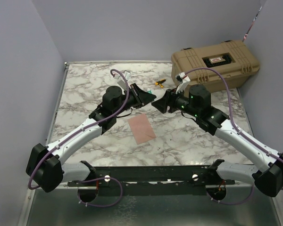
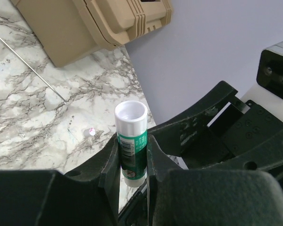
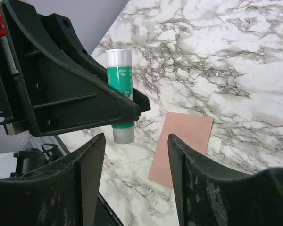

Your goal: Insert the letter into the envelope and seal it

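My left gripper (image 1: pixel 148 97) is shut on a glue stick (image 2: pixel 131 141) with a green label and white ends, held upright above the table. The stick also shows in the right wrist view (image 3: pixel 120 84). My right gripper (image 3: pixel 137 137) is open and empty, its jaws facing the left gripper (image 3: pixel 75 94) close by, just short of the stick's lower end. One flat salmon-tan rectangular paper (image 1: pixel 141 129) lies on the marble table below the grippers, also in the right wrist view (image 3: pixel 184 146). No flap shows on it, so I cannot tell whether it is the envelope or the letter. No second sheet is in view.
A tan hard case (image 1: pixel 217 61) stands at the back right, also in the left wrist view (image 2: pixel 94 23). A small yellow and black object (image 1: pixel 159 84) lies near the back. A tiny white piece (image 2: pixel 88 133) lies on the marble table (image 1: pixel 85 94). Grey walls enclose it.
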`<state>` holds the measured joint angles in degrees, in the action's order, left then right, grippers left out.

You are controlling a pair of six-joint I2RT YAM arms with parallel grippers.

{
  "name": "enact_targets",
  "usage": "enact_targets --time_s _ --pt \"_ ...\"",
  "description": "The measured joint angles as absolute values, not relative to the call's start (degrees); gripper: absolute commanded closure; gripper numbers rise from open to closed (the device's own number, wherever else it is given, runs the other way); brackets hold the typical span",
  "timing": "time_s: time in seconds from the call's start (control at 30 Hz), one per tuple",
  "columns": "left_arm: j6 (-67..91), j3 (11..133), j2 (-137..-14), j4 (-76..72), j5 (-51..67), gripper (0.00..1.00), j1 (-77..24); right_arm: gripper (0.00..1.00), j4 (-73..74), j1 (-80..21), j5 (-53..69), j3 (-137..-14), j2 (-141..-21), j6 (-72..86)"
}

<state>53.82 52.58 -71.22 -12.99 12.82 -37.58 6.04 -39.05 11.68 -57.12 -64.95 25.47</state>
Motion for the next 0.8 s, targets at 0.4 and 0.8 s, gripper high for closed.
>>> enact_targets --time_s 0.4,0.8 --pt "57.2 48.8 -69.3 -15.9 13.2 1.00 -37.6 0.56 3.4 -39.0 14.2 -57.1 -68.8 22.5" --pt "56.9 47.9 -68.9 -16.9 15.3 0.26 -36.0 1.00 -0.8 -39.5 16.3 -56.6 -70.4 21.7"
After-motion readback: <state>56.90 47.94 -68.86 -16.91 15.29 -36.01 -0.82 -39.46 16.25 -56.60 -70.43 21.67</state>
